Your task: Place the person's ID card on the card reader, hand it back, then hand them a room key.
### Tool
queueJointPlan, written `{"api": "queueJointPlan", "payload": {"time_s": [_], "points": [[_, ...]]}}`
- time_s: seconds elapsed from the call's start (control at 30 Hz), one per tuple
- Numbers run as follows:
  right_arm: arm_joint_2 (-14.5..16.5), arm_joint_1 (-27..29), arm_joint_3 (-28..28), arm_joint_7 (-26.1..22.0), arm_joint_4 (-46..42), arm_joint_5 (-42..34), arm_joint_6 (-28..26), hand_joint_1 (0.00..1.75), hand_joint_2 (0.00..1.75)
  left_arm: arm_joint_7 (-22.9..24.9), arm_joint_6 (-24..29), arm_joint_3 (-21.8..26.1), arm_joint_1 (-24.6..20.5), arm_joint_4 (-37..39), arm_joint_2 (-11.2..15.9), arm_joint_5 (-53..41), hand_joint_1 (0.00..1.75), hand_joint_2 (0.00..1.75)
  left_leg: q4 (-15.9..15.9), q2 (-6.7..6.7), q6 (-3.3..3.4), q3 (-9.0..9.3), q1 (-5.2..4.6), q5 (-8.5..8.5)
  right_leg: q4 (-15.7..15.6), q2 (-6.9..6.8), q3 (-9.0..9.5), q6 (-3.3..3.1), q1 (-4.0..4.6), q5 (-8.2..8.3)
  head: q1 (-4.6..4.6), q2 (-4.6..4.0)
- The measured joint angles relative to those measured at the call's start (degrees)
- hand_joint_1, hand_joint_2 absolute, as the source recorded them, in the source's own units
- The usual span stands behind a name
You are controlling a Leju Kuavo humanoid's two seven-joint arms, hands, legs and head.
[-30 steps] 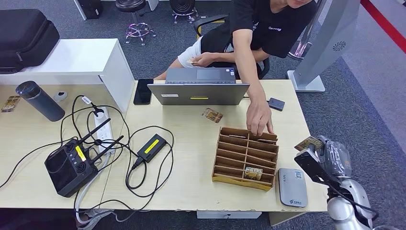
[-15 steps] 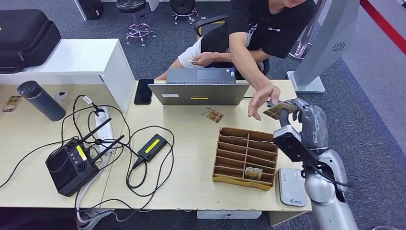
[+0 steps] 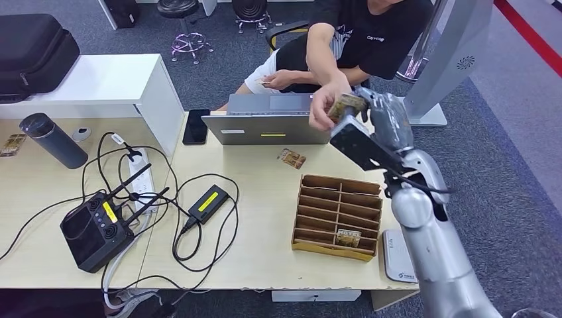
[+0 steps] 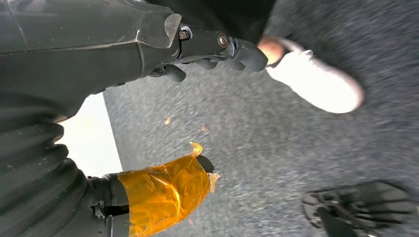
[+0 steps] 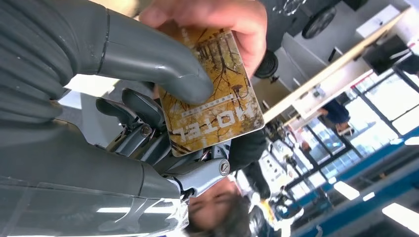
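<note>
Right hand pinching hotel key card above laptop, person's hand already on it. Ease the pinch only once they probably grip firmly. Left hand apparently empty.

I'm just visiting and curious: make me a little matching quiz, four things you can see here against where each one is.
Things:
1. hotel card
2. card reader
3. dark bottle
4. black phone

Places:
A. lying left of the laptop
B. pinched in the right robot hand
C. far left of the desk
D. right of the wooden organizer

Pairs: 1-B, 2-D, 3-C, 4-A
</note>
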Motion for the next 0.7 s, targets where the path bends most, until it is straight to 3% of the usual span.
{"api": "queueJointPlan", "payload": {"time_s": [0.17,0.2,0.3,0.33,0.53,0.7], "points": [[6.45,-15.39,5.48,6.23,17.70,1.93,-1.21,1.74,1.75,0.00,0.00,-0.57,-2.51,0.00,-1.39,-2.10,0.00,1.75,0.00,-0.05,-0.13,0.01,0.05,0.22,0.14,-0.01,-0.10,-0.07,0.02,0.05,0.01,0.00],[7.48,-17.32,6.14,6.38,20.88,2.16,-1.89,1.61,1.75,0.00,0.00,-0.59,-2.77,0.00,-1.62,-2.30,0.00,1.75,0.00,-0.09,-0.14,0.01,0.07,0.26,0.15,-0.03,-0.09,-0.07,0.03,0.05,-0.01,0.00],[9.70,-20.37,7.34,5.47,28.10,2.36,-4.20,0.35,1.75,0.00,0.00,-1.03,-3.06,0.00,-2.06,-2.58,0.00,1.75,0.00,-0.19,-0.15,-0.02,0.11,0.27,0.15,-0.09,-0.09,-0.08,0.07,0.04,0.00,0.00],[10.16,-20.73,7.61,5.00,29.82,2.36,-4.84,0.05,1.75,0.00,0.00,-1.23,-3.08,0.00,-2.15,-2.61,0.00,1.75,0.00,-0.19,-0.15,-0.04,0.11,0.26,0.15,-0.09,-0.10,-0.08,0.07,0.04,0.00,0.00],[10.77,-20.11,8.34,1.94,32.85,2.14,-7.49,0.00,1.75,0.00,0.00,-1.43,-3.09,0.00,-2.20,-2.40,0.00,1.75,0.00,-0.19,-0.14,-0.17,0.08,0.24,0.09,-0.09,-0.20,-0.07,0.07,0.03,0.01,0.00],[9.00,-13.23,8.39,-1.67,24.04,-3.95,-4.99,0.00,1.75,0.00,0.00,-1.43,-2.22,0.00,-1.92,-0.93,0.00,1.75,0.00,-0.19,-0.09,-0.17,0.08,0.15,0.03,-0.11,-0.19,-0.04,0.07,-0.01,0.01,0.00]]}}
